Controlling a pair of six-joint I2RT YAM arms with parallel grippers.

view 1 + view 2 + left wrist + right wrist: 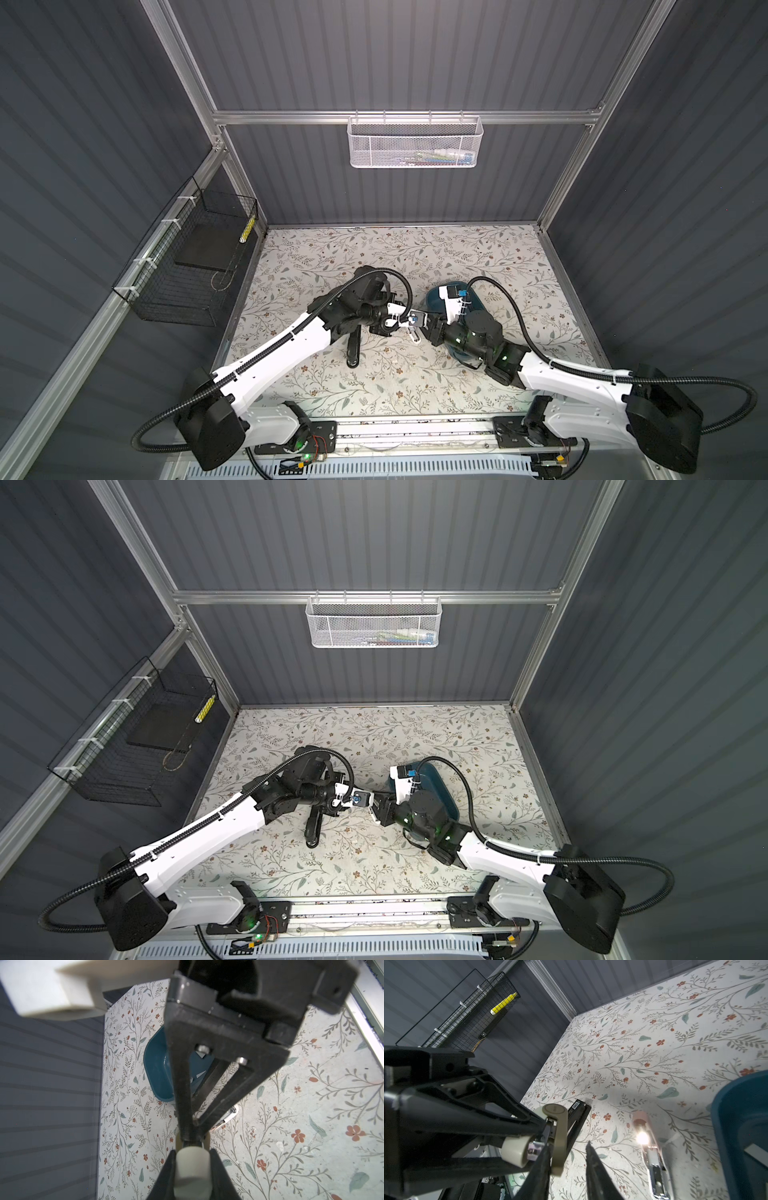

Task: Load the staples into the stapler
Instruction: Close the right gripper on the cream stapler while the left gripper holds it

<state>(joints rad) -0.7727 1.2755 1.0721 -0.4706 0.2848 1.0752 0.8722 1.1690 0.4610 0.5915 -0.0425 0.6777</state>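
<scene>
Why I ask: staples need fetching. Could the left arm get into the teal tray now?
Probably not: the left pincer is shut on a whitish cylinder, and the right pincer sits between it and the teal tray.

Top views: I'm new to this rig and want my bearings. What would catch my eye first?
The left arm and right arm dominate, stretching in from the near corners to meet head to head over the middle of the flowered table. A teal tray sits right of centre, partly hidden beneath the right arm. A white mesh basket hangs on the back rail and a black wire basket on the left wall.
</scene>
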